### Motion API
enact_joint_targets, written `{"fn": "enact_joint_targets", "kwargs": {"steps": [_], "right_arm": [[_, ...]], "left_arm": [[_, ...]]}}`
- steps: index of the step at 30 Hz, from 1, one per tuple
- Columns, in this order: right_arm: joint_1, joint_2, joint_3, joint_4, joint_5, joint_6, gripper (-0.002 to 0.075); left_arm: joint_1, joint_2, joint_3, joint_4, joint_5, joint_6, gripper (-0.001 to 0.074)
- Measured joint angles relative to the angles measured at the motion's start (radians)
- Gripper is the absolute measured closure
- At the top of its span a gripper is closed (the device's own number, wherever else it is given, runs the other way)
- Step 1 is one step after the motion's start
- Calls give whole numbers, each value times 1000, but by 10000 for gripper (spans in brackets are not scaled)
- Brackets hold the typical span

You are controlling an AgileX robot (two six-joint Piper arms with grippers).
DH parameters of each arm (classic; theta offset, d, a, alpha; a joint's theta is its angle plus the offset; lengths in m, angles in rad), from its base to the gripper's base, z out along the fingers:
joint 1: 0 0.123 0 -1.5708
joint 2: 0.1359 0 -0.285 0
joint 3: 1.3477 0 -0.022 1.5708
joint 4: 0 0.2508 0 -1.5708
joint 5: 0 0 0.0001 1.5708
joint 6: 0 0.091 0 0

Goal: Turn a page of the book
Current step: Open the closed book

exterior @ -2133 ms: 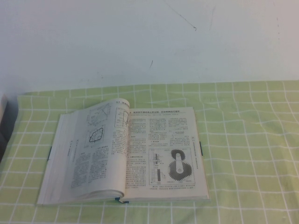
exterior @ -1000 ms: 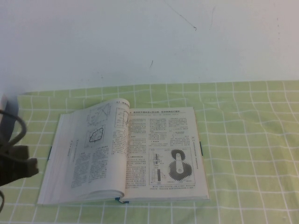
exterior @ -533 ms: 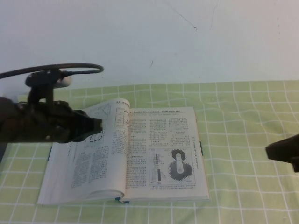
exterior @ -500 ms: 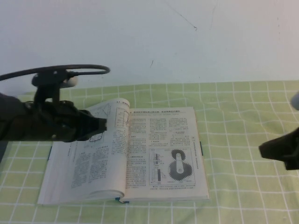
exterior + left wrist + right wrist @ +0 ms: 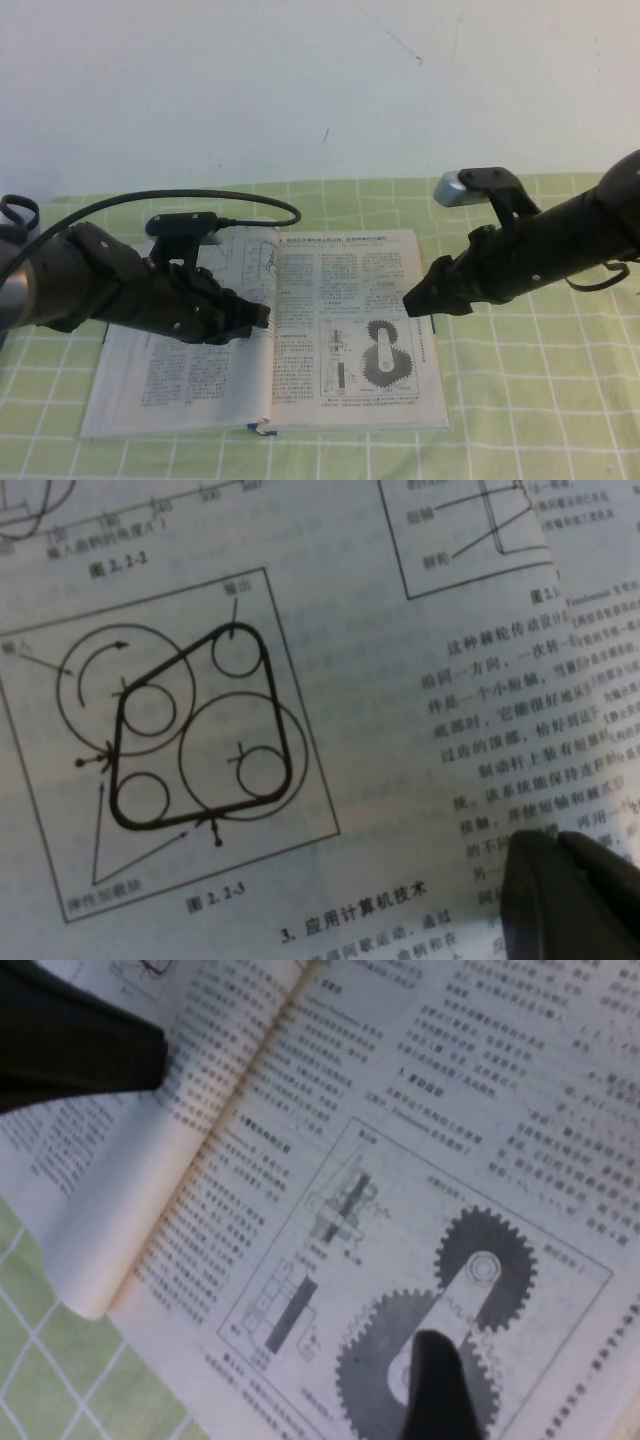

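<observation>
The book (image 5: 200, 385) lies open on the green checked cloth. The page (image 5: 350, 290) with text columns and the black gear drawing (image 5: 388, 363) lies flat on the right half. My left gripper (image 5: 262, 316) is shut and low over the polygon-diagram leaf (image 5: 300, 630), near the spine; in the left wrist view it (image 5: 555, 865) rests by the text. My right gripper (image 5: 410, 303) is wide open, over the page's outer edge. In the right wrist view its tip (image 5: 430, 1360) is above the gear drawing (image 5: 490, 1270), and the left gripper (image 5: 90, 1050) shows beyond the spine.
The green checked cloth (image 5: 540, 400) covers the table around the book. A white wall (image 5: 320, 90) stands close behind. The left arm's black cable (image 5: 230, 200) loops over the book's far left corner. Open cloth lies to the right and front.
Both arms have come in from the sides: the left gripper moved right to the spine, the right gripper moved left over the page's outer edge. The left leaf now lies flatter.
</observation>
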Motion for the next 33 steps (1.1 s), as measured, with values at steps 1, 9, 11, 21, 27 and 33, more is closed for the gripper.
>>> {"fn": "enact_joint_targets", "kwargs": {"steps": [1,9,11,21,27,33], "right_arm": [[0,34,-29,0,17,24,304],[0,186,-139,-7,89,131,290],[0,189,-143,-20,86,147,290],[0,213,-146,-117,98,257,289],[-2,215,-169,-101,134,221,289],[-4,215,-219,-99,187,212,289]], "left_arm": [[0,4,-1,0,-2,0,738],[0,15,-3,0,-5,7,738],[0,15,-3,0,-5,9,738],[0,15,-3,-2,-5,12,738],[0,15,-3,-2,-5,12,738],[0,15,-3,-2,-7,12,738]]}}
